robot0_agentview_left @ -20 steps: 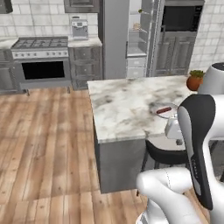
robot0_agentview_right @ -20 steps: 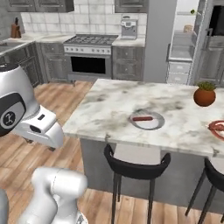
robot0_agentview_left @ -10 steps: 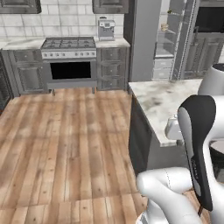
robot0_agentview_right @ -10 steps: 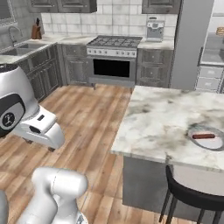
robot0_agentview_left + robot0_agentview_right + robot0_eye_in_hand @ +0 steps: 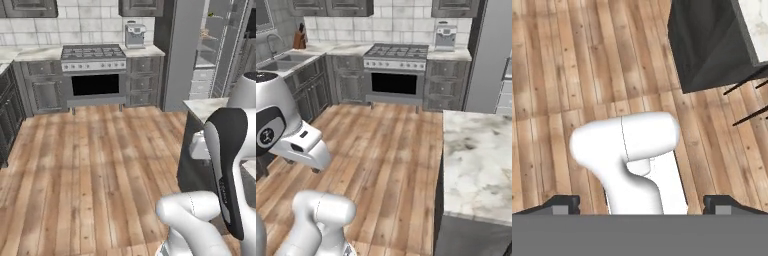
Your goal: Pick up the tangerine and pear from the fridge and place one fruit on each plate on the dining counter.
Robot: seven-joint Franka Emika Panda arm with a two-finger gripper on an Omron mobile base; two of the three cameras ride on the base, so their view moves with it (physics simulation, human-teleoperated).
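The fridge (image 5: 182,55) stands at the back right, its pale shelves and white drawers (image 5: 202,80) showing beside the grey panel; its edge (image 5: 488,55) also appears in the right base view. Anything on the shelves is too small to make out, so the tangerine and pear are not visible. The dining counter's marble corner (image 5: 210,106) juts in from the right, and more of its top (image 5: 476,160) shows bare. The plates are out of view. My gripper (image 5: 642,204) points down at the wood floor, open, fingertips far apart with nothing between them.
A stove (image 5: 95,52) and coffee machine (image 5: 134,34) line the back wall. A sink (image 5: 278,62) and knife block (image 5: 301,40) sit at the left. Dark cabinets (image 5: 7,110) border the left side. Stool legs (image 5: 747,90) stand by the island's dark base (image 5: 712,45). Wide wood floor (image 5: 100,160) lies ahead.
The base has moved, so both base views have shifted: the dining counter slid off toward the right, its plates left the picture, and the stove came to the centre. The gripper stays open.
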